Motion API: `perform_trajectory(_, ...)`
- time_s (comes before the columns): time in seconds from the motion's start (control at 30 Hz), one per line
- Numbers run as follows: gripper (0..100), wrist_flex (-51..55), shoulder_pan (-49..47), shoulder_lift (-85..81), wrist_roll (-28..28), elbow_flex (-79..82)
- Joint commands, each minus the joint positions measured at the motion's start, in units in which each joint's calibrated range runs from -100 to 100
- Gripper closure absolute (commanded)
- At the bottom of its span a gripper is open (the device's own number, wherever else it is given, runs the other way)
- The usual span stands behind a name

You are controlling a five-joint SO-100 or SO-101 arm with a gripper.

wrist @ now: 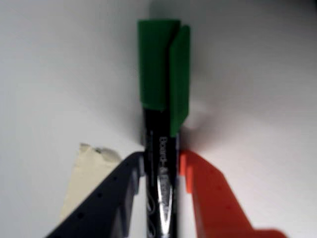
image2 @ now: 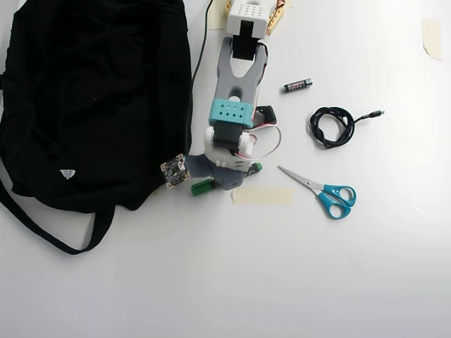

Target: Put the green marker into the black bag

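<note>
Starting at the left of the overhead view, the black bag (image2: 91, 98) fills the upper left of the frame, slumped flat on the white bench (image2: 232, 282) with a strap trailing toward the lower left and a small white tag on its cloth. Just right of its lower edge, near the middle of the frame, the arm reaches down from the top, and the green marker (image2: 203, 187) pokes out from under the wrist, both its green ends showing; it lies close to the bag but apart from it. Further right sit a strip of tape (image2: 264, 196), then the scissors (image2: 325, 193) with blue handles, with a coiled cable (image2: 331, 127) and a small battery (image2: 297, 85) above them toward the upper right.

In the wrist view the dark finger stands at lower left, a scrap of tape behind it, and the orange finger at lower right. The gripper (wrist: 162, 168) has its fingers (wrist: 203, 193) pressed against either side of the marker's dark barrel (wrist: 161, 188), below the green cap that points to the top of the frame, so I'd say they are clamped on it.

This looks like the grasp step, with the marker seized but, as far as I can tell, not yet lifted clear. The next move calls for raising it, swinging toward the left of the overhead frame and finding the bag's opening, which I cannot make out from here
</note>
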Motion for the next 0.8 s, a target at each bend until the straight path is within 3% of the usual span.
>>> perform_trajectory(0.0,98,0.98,-0.26,-0.81,0.35,-0.9)
perform_trajectory(0.77,98,10.46,-0.26,-0.81,5.91,-16.62)
